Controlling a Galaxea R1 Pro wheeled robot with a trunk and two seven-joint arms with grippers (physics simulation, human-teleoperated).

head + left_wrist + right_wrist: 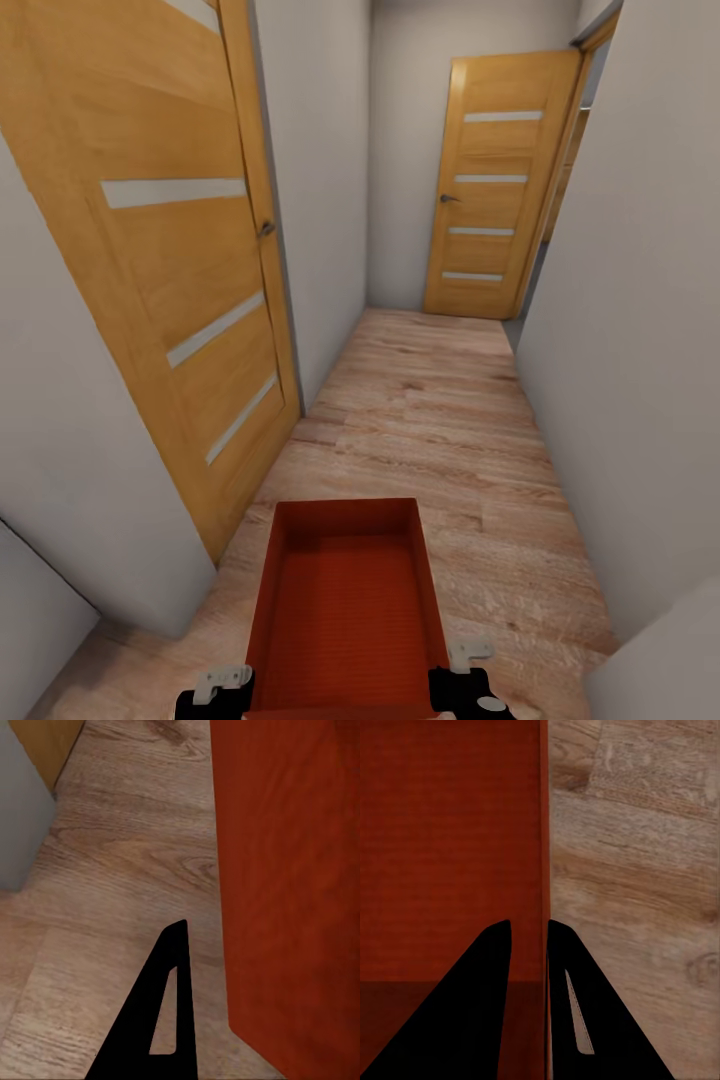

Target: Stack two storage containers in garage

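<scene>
One orange-red storage container [345, 610], two wooden doors with frosted glass strips, one at left [170, 260], one at the corridor's end [495, 190], two pincers, left [215, 690], right [470, 685]

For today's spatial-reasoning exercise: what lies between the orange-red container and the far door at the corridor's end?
In the head view, only bare wood-plank floor separates the container from the far door.

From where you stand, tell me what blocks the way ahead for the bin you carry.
The wood floor of the corridor shows nothing lying on it. At its far end a door stands open, swung back by the end wall. A gap shows to that door's right; where it leads I cannot tell.
</scene>
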